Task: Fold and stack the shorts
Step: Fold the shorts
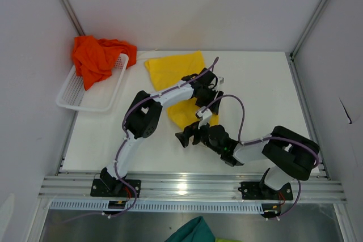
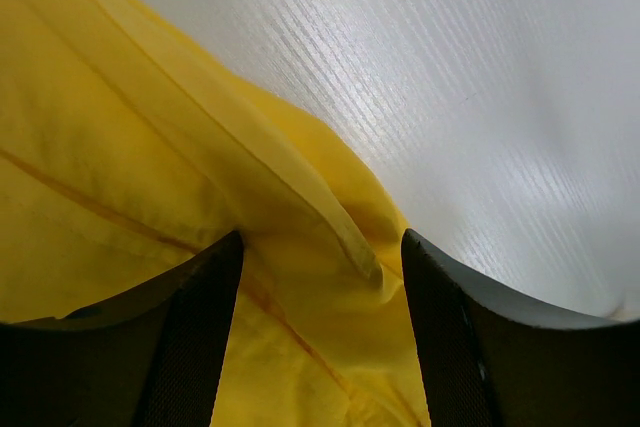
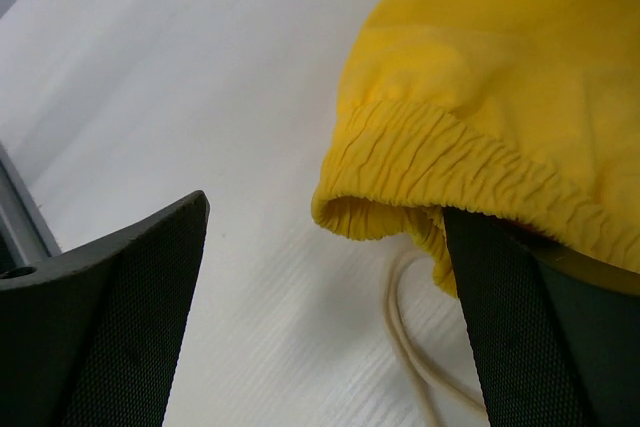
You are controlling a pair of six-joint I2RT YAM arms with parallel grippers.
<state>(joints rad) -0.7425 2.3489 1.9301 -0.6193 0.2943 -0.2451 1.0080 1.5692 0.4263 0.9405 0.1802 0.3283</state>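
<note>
The yellow shorts (image 1: pixel 173 71) lie spread on the white table, their near end reaching down between both arms. My left gripper (image 1: pixel 209 96) is low over their right side. In its wrist view the fingers (image 2: pixel 195 337) stand apart, open, with a raised fold of yellow fabric (image 2: pixel 300 247) between them. My right gripper (image 1: pixel 187 136) sits at the near corner, open wide. The elastic waistband (image 3: pixel 440 162) rests against its right finger (image 3: pixel 520 327), and a white drawstring (image 3: pixel 398 319) lies between the fingers. The orange-red shorts (image 1: pixel 93 58) are heaped over the basket.
A white mesh basket (image 1: pixel 96 97) stands at the table's far left corner. A teal-green cloth (image 1: pixel 190 232) lies below the aluminium rail (image 1: pixel 187 188) at the near edge. Grey walls close in the left, right and back.
</note>
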